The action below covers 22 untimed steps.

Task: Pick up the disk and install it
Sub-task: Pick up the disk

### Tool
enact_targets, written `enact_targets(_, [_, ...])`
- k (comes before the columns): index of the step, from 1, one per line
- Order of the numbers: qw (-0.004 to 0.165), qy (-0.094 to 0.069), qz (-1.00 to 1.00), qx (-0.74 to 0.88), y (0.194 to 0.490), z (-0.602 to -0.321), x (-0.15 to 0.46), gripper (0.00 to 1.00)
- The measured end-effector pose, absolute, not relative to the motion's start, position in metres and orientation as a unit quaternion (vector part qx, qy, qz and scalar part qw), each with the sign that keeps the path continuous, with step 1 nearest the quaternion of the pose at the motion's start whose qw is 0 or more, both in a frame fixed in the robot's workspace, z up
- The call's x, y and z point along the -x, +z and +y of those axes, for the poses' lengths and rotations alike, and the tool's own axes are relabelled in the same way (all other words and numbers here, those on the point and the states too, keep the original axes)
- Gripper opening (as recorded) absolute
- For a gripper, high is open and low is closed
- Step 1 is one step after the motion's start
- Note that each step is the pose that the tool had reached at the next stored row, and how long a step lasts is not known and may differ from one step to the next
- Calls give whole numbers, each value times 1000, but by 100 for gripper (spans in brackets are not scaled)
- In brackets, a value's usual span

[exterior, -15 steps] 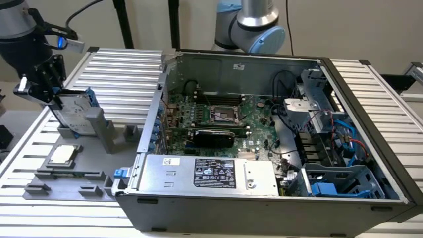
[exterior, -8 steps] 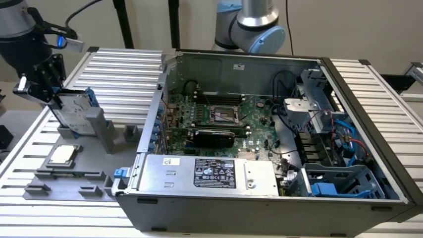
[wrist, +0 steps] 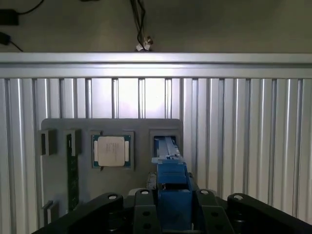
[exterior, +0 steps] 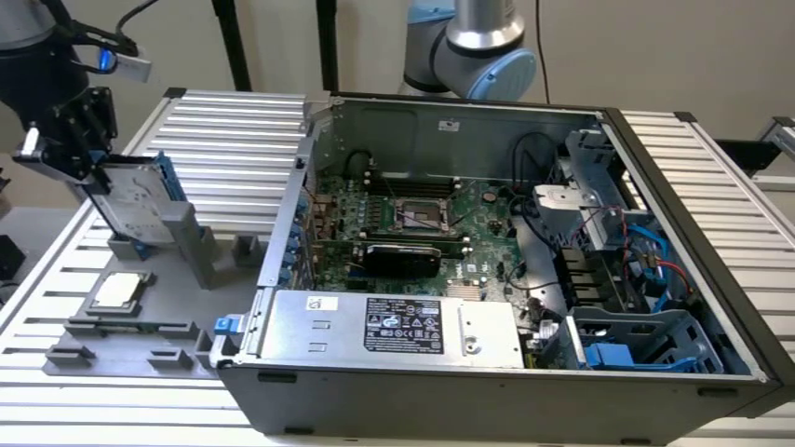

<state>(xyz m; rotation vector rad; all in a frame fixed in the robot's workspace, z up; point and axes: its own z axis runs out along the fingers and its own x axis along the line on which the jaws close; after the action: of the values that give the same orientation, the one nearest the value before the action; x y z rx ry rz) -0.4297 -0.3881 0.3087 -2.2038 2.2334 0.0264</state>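
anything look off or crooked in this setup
Only the disk: it hangs at a slant in the claw over the grey holder at the exterior view's left, not square to it. The chip lies flat in its recess. Nothing looks spilled or damaged.
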Motion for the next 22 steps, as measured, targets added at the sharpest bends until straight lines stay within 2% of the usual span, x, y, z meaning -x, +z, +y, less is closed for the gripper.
enact_targets(14, [2, 8, 712, 702, 372, -388, 424, 0])
enact_targets(22, [4, 11, 712, 702, 400, -388, 398, 0])
